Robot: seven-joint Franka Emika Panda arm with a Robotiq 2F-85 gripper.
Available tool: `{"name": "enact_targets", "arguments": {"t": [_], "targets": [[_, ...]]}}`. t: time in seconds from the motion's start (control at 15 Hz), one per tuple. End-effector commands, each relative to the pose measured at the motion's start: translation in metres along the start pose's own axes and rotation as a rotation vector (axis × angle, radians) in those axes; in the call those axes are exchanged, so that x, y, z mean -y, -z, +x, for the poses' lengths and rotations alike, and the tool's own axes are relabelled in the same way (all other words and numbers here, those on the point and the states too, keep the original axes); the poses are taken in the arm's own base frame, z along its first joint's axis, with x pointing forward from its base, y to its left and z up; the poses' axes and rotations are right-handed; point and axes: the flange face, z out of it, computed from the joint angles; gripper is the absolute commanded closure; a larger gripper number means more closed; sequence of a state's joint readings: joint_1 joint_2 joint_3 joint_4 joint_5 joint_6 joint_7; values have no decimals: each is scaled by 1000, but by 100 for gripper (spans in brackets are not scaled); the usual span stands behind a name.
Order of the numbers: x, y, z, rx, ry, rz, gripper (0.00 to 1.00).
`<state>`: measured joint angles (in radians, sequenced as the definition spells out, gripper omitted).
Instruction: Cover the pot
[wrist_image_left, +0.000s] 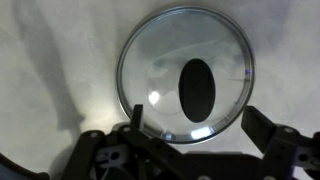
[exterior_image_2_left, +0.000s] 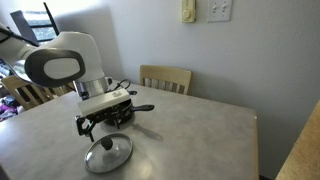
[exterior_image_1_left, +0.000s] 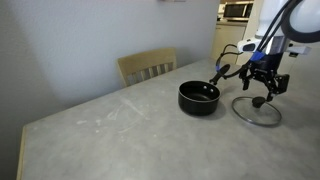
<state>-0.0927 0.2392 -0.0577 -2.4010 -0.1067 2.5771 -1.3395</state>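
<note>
The pincer [wrist_image_left: 192, 118] is open. In the wrist view its two dark fingers [wrist_image_left: 265, 130] stand wide apart with nothing between them, hanging over the glass lid [wrist_image_left: 185, 60]. The lid lies flat on the tabletop [exterior_image_1_left: 110, 125] with its black knob [wrist_image_left: 197, 88] facing up. In both exterior views the pincer [exterior_image_1_left: 262, 88] is above the lid [exterior_image_1_left: 257, 110], apparently not touching it.

The pot [exterior_image_1_left: 198, 97], a small black saucepan, stands uncovered just beside the lid, between it and the tabletop edge where the wooden chair [exterior_image_1_left: 148, 66] is tucked in. The lid lies farther from that edge.

**What could go wrong**
- The knob is small and looks roughly centred between the fingers, but closing off to one side could clip its side and push the lid across the tabletop.
- Closing on the thin glass rim instead would probably give a poor hold, and the lid could tilt or drop on the way over.
- The pot's handle [exterior_image_2_left: 143, 107] points outward near the arm's path and could be knocked, which would turn the pot.

**What is hard to make out**
- In an exterior view the pincer [exterior_image_2_left: 100, 125] covers most of the pot.
- The gap between fingertips and lid cannot be judged.
- The tabletop's near edges are cut off.
</note>
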Motion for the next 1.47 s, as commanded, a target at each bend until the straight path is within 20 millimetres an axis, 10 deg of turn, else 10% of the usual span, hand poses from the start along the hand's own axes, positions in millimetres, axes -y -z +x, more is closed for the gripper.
{"name": "enact_targets", "arguments": {"t": [0.0, 1.0, 1.07, 1.4], "targets": [[3, -7, -10, -41, 5, 32, 0], [8, -45, -22, -4, 73, 107, 1], [8, -46, -21, -1, 78, 110, 26], [6, -45, -20, 11, 99, 102, 50]]}}
